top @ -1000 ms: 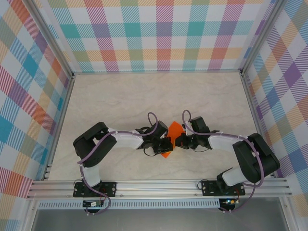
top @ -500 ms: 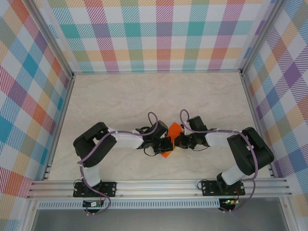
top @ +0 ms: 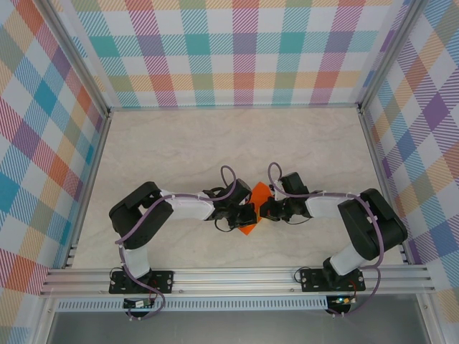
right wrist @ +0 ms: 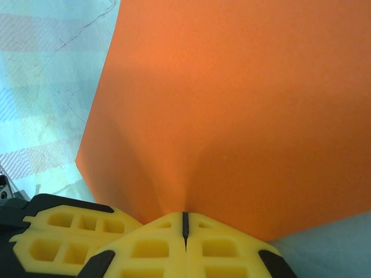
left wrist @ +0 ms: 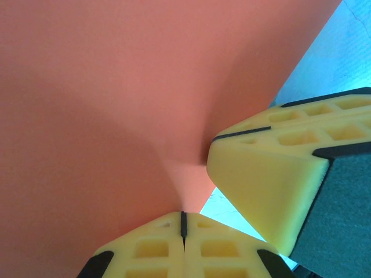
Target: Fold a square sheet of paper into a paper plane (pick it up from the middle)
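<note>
Since a second ago the right arm's elbow has swung inward, narrowing the gap at the centre. At left, the left end effector (left wrist: 183, 223) is pressed together, pinching the square sheet of paper (top: 258, 193), which curves over the middle of the desk (top: 179, 150). Just beside it, the right end effector (right wrist: 184, 225) pinches the sheet's other side.

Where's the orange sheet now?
Top view: the orange sheet is above the table near its middle, pinched between the left hand on its left and the right hand on its right, both shut on it.
</note>
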Tool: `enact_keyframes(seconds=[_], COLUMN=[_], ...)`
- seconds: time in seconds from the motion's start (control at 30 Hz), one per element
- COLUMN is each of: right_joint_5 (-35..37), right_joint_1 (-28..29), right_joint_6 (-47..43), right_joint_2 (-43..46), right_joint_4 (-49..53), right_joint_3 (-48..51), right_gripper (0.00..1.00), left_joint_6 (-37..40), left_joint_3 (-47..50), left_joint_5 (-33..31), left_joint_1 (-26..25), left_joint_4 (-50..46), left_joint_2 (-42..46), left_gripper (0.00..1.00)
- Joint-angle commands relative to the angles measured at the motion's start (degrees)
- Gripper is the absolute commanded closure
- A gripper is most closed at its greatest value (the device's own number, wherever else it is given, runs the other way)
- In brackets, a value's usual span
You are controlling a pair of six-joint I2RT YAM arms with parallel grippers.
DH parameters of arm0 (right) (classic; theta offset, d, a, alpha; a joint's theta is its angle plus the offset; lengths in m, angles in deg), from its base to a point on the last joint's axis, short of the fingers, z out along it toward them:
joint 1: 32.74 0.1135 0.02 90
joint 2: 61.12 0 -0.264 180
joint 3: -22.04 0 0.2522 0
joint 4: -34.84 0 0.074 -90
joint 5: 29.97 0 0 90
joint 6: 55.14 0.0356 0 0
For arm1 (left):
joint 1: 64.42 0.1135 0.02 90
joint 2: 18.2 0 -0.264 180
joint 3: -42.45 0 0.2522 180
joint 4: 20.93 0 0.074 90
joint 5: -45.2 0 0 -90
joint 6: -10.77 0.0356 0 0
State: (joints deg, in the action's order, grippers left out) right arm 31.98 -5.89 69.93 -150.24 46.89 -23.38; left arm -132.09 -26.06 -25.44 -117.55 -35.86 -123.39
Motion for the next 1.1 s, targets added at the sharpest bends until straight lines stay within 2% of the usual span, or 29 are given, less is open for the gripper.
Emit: enact_keyframes(seconds=[0.0, 0.43, 0.7, 0.93, 1.07], right_joint_5=[1.4, 5.1, 11.0, 13.6, 15.2], right_joint_1=[-1.3, -10.8, -16.5, -17.8, -18.1], right_joint_6=[-1.5, 0.5, 5.2, 6.1, 5.8], right_joint_2=[-1.3, -6.1, -8.1, -9.1, -6.8], right_joint_4=[-0.1, 0.6, 0.1, -1.3, -0.3], right_joint_3=[-1.4, -4.7, -6.6, -7.8, -8.4], right_gripper=[1.0, 1.0, 1.0, 1.0, 1.0], left_joint_6=[1.0, 0.7, 0.8, 0.9, 1.4], left_joint_3=[-0.2, 1.9, 2.4, 2.6, 2.3], left_joint_5=[-1.3, -2.1, -2.2, -2.4, -2.3], left_joint_1=[-0.5, -0.5, -0.5, -0.5, -0.5], left_joint_4=[-5.5, -9.2, -9.6, -9.8, -10.1], left_joint_2=[-1.2, -1.0, -0.5, 0.0, 0.1], left_gripper=[1.0, 1.0, 1.0, 1.0, 1.0])
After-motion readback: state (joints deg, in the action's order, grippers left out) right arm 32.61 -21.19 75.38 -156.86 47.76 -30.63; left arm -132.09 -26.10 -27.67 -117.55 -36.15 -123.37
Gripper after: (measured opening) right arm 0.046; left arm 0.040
